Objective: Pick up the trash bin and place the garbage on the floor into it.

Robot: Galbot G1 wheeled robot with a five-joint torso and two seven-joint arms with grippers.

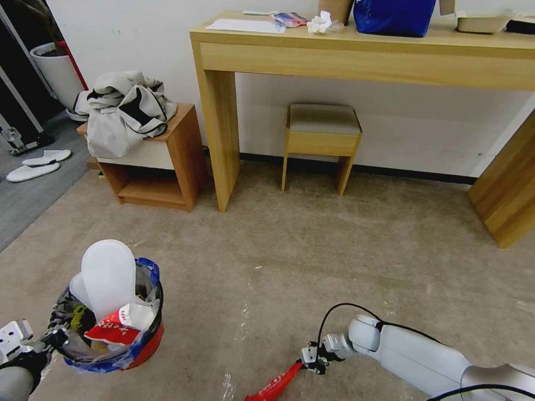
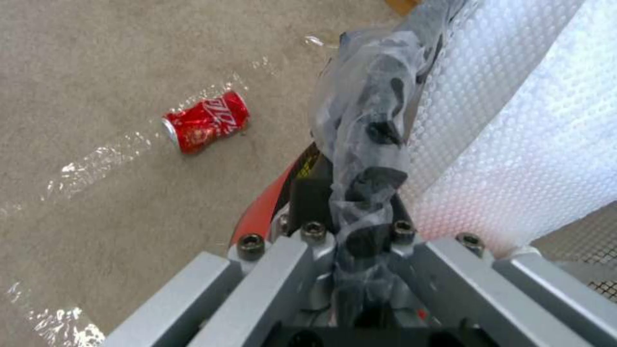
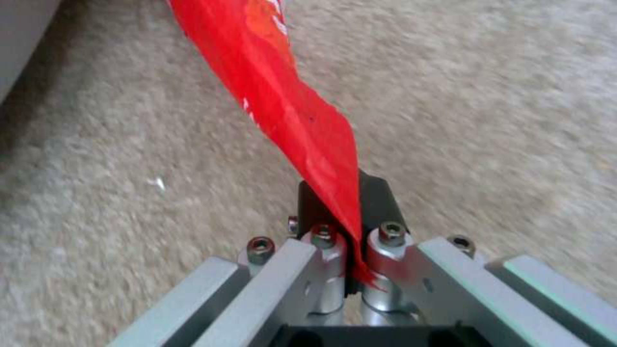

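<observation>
Here, the head view shows the trash bin [image 1: 114, 328] at about eight o'clock in the frame, standing on the beige floor [image 1: 334, 250] with two white slippers [image 1: 108, 275] sticking up out of it and one red wrapper [image 1: 111, 331] lying inside against the liner. The left gripper [image 1: 53, 338] sits at the bin's nine o'clock rim, clamped on the bagged edge. At six o'clock the right gripper [image 1: 306, 362] pinches one long red wrapper [image 1: 276, 384] that trails down toward the bottom edge. Two more white slippers [image 1: 36, 165] lie at ten o'clock on the grey flooring, beside a low wooden cabinet [image 1: 161, 161] heaped with clothes; one stool [image 1: 322, 142] stands under the desk [image 1: 362, 53] at twelve o'clock. The left wrist view adds what the head view lacks: one red can [image 2: 206, 121] lying on its side on the carpet by a tape line, at about ten o'clock from the closed fingers [image 2: 312, 200], which squeeze the bin's crumpled clear liner [image 2: 369, 144]; the slippers' dimpled white soles fill the two o'clock side. The right wrist view shows the black pads [image 3: 379, 197] pressed tight together on the held wrapper's lower corner, the red film [image 3: 283, 101] rising toward eleven o'clock over bare carpet.
</observation>
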